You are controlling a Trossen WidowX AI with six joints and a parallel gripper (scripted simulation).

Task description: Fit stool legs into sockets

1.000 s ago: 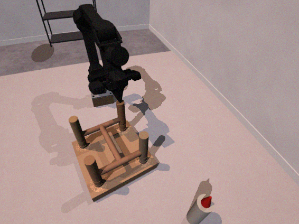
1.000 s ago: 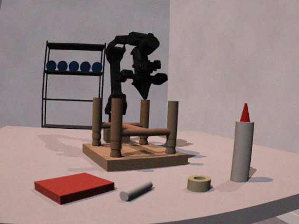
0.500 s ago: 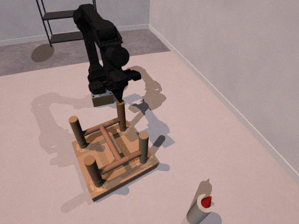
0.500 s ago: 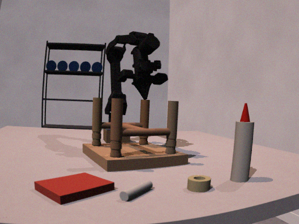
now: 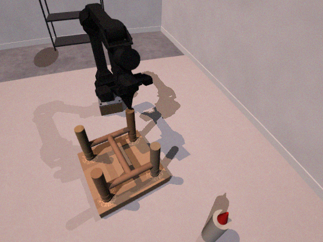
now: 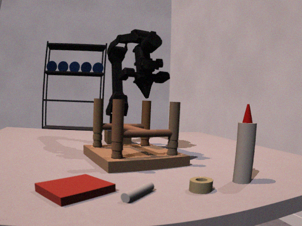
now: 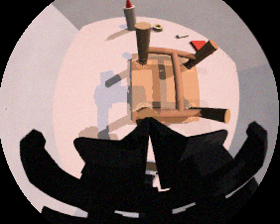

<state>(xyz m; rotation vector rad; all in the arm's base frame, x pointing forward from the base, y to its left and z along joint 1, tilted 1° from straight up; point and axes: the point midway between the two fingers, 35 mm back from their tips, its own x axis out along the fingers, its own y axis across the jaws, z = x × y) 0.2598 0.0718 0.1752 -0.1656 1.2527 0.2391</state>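
Gripper (image 6: 146, 96) shut above stool (image 6: 136, 160) on pale table (image 6: 165, 205), shelf rack (image 6: 47, 85) behind.

Gripper (image 6: 146, 96) closed, just above rear leg (image 6: 145, 117); four upright legs and crossbars (image 5: 121, 157) crowd the seat (image 5: 160, 180); open table (image 5: 242, 160) to the side
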